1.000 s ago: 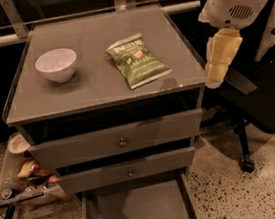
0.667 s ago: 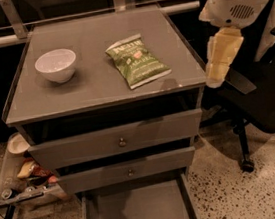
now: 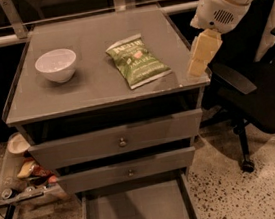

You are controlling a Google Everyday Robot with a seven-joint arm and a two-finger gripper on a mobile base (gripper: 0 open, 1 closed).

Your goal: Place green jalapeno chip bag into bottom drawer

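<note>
The green jalapeno chip bag (image 3: 137, 60) lies flat on the grey cabinet top (image 3: 94, 87), right of centre. The bottom drawer (image 3: 136, 213) is pulled out at the base of the cabinet, a shallow grey tray with nothing in it. My gripper (image 3: 202, 55) hangs from the white arm at the cabinet's right edge, to the right of the bag and apart from it. It holds nothing that I can see.
A white bowl (image 3: 56, 65) stands on the left of the cabinet top. Two shut upper drawers with round knobs (image 3: 122, 142) sit below. A black office chair (image 3: 257, 96) stands to the right. A low rack with clutter (image 3: 23, 177) is at the left.
</note>
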